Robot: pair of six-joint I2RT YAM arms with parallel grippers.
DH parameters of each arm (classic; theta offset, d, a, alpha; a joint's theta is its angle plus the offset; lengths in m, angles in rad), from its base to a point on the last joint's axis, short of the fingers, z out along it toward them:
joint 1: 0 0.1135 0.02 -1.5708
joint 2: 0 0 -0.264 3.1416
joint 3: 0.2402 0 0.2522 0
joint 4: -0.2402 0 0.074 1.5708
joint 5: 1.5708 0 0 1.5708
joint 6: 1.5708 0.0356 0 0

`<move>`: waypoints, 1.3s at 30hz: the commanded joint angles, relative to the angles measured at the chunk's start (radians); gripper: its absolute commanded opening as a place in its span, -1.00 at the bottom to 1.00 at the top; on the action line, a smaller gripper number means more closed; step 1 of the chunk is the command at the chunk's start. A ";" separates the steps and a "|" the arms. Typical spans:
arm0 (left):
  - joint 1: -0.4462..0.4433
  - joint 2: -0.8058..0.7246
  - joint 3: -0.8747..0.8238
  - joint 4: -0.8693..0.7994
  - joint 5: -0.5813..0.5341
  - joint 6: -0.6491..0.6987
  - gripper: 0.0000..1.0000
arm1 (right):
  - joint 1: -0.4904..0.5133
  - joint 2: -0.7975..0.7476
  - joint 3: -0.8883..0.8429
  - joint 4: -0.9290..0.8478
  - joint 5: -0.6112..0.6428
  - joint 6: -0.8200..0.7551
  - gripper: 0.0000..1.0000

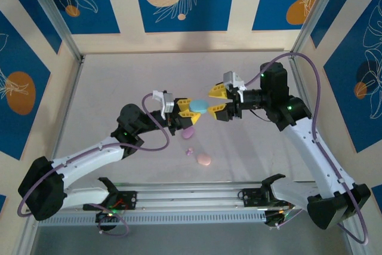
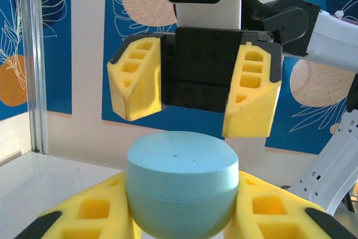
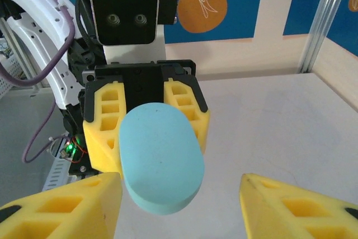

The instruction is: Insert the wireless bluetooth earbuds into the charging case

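Left hand (image 1: 186, 110), centre of frame, is gripping the light blue charging case (image 1: 199, 107) above the tabletop (image 1: 250, 147). Right hand (image 1: 210, 101), jaws standing wide, is facing it, its fingers flanking the case's far end. One tiny pinkish earbud (image 1: 190, 151) is lying below centre, beside a pink case (image 1: 203, 160).

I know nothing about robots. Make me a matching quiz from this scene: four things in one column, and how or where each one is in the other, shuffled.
Things:
1. light blue case
2. pink oval
3. left gripper
4. right gripper

States:
a. lying on the table
b. open, holding nothing
c. clamped shut on a case
d. held up off the table between yellow fingers

Pairs: 1-d, 2-a, 3-c, 4-b.
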 commanded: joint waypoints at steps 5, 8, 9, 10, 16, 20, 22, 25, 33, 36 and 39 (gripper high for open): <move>-0.009 -0.003 0.037 0.047 0.030 -0.024 -0.60 | 0.029 0.022 0.015 -0.026 0.004 -0.114 0.15; -0.009 -0.003 0.038 0.045 0.030 -0.024 -0.60 | 0.043 0.027 0.015 -0.024 0.034 -0.137 0.15; -0.009 -0.003 0.040 0.044 0.031 -0.025 -0.60 | 0.050 0.029 0.012 -0.019 0.054 -0.139 0.15; -0.008 -0.003 0.039 0.044 0.029 -0.026 -0.60 | 0.056 0.030 0.012 -0.023 0.064 -0.148 0.15; -0.008 -0.005 0.041 0.042 0.034 -0.030 -0.61 | 0.078 0.024 -0.008 0.001 0.115 -0.192 0.12; -0.010 -0.010 0.044 0.021 0.053 -0.023 -0.61 | 0.068 0.024 -0.008 0.050 0.162 -0.146 0.07; -0.010 -0.013 0.049 0.003 0.066 -0.017 -0.61 | 0.059 0.025 -0.006 0.077 0.169 -0.106 0.05; -0.010 -0.018 0.056 -0.024 0.084 -0.010 -0.60 | 0.047 0.028 0.002 0.089 0.145 -0.078 0.03; -0.009 -0.018 0.062 -0.053 0.090 0.004 -0.61 | 0.047 0.029 0.002 0.104 0.107 -0.059 0.01; -0.010 -0.021 0.066 -0.074 0.093 0.014 -0.61 | 0.045 0.031 0.004 0.106 0.105 -0.052 0.01; -0.010 -0.028 0.066 -0.092 0.092 0.025 -0.60 | 0.042 0.034 0.006 0.102 0.105 -0.051 0.00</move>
